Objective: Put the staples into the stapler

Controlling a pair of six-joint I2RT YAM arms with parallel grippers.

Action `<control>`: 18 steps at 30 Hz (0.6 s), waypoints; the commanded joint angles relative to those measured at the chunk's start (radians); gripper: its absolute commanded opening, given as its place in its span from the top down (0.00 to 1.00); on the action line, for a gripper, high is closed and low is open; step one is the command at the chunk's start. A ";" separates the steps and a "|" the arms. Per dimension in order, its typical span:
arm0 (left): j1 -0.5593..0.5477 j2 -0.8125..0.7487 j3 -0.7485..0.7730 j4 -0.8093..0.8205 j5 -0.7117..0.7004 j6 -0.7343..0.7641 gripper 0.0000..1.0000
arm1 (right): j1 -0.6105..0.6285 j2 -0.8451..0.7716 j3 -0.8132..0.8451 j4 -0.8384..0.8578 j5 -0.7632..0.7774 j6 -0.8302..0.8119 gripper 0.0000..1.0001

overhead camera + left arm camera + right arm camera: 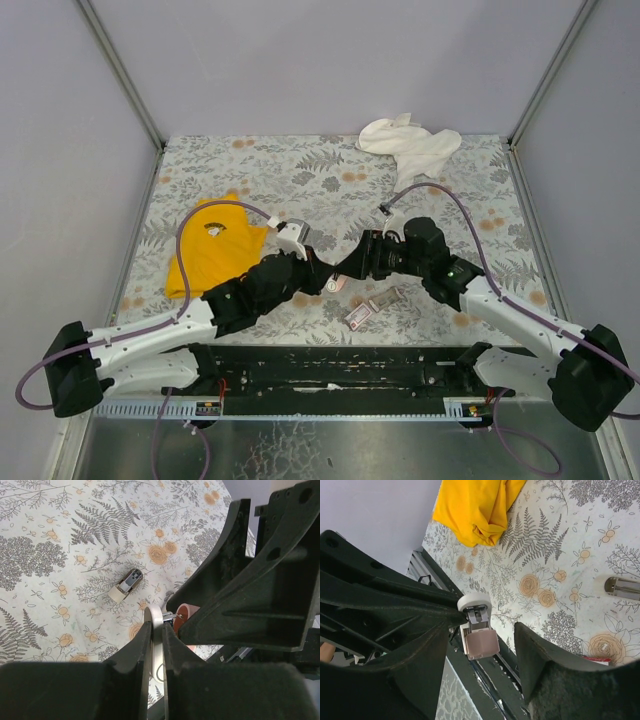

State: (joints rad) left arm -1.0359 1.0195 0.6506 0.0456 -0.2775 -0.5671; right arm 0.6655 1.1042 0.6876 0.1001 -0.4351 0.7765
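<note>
The stapler (479, 625) is tiny, with a pale rounded end, a silvery inner channel and a pink part (181, 618). My left gripper (157, 628) is shut on its pale end and holds it above the table, between the two arms in the top view (333, 284). My right gripper (482, 667) is open, with its fingers on either side of the stapler's pink part; I cannot tell if they touch it. The dark-red staples box (360, 316) lies on the table just right of the grippers, with its tray (386, 298) slid out. Loose staple strips are not visible.
A small pale beige block (127, 585) with a metal part lies on the floral tablecloth (330, 180) beyond the left fingers. A yellow cloth (215, 250) lies at the left. A white cloth (410, 145) is at the back, right of centre. A black rail (330, 365) runs along the near edge.
</note>
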 commanded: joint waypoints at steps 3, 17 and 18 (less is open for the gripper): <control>-0.017 0.009 0.045 0.019 -0.075 -0.026 1.00 | 0.020 -0.016 -0.022 0.060 0.012 0.020 0.45; -0.011 0.039 0.052 -0.179 -0.242 -0.223 1.00 | 0.020 -0.132 -0.023 -0.025 0.163 -0.025 0.99; -0.009 0.043 0.048 -0.184 -0.237 -0.238 1.00 | 0.020 -0.144 -0.023 -0.032 0.171 -0.028 0.99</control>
State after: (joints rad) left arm -1.0500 1.0412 0.6846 -0.0170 -0.4103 -0.7242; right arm 0.6830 1.0328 0.6559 0.0788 -0.3546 0.7784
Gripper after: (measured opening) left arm 0.076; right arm 0.328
